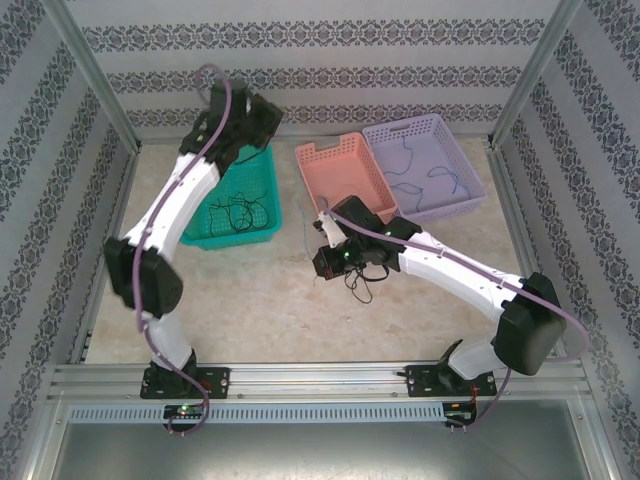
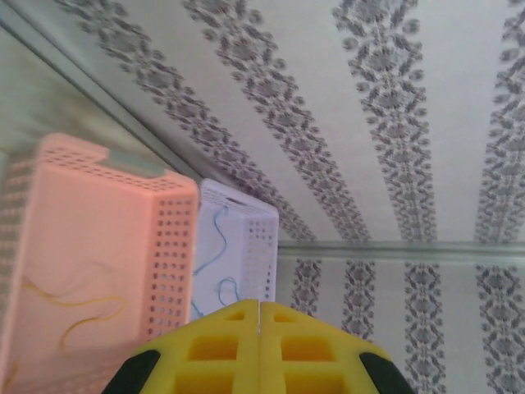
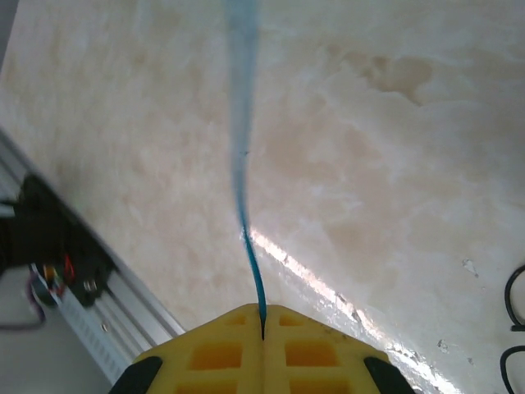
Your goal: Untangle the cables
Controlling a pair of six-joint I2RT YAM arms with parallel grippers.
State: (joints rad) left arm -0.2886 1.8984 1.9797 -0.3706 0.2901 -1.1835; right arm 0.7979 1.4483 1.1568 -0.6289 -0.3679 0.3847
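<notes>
The right jaws are pinched shut on a blue cable (image 3: 246, 205), their yellow fingers (image 3: 215, 355) pressed flat together with the strand caught in the seam. From there the cable runs almost straight away from the jaws. Its long axis leans slightly left in the right wrist view, and it blurs at the far end over the pale marbled table (image 3: 394, 164). Black cable loops (image 3: 515, 302) lie on the table off to the right of the jaws. From above, these loops sit just beside the right wrist, on its near side.

The left jaws are closed too, with nothing visible between them. They are raised over the far end of a green basket (image 1: 262, 172) that holds black cables (image 1: 238, 212). Ahead of them in the left wrist view stands a pink basket (image 2: 172, 246) with a thin yellow strand (image 2: 74, 310) in it. Just beside it on the right is a purple basket (image 1: 400, 128) holding blue cables (image 1: 425, 176) in loose squiggles.
</notes>
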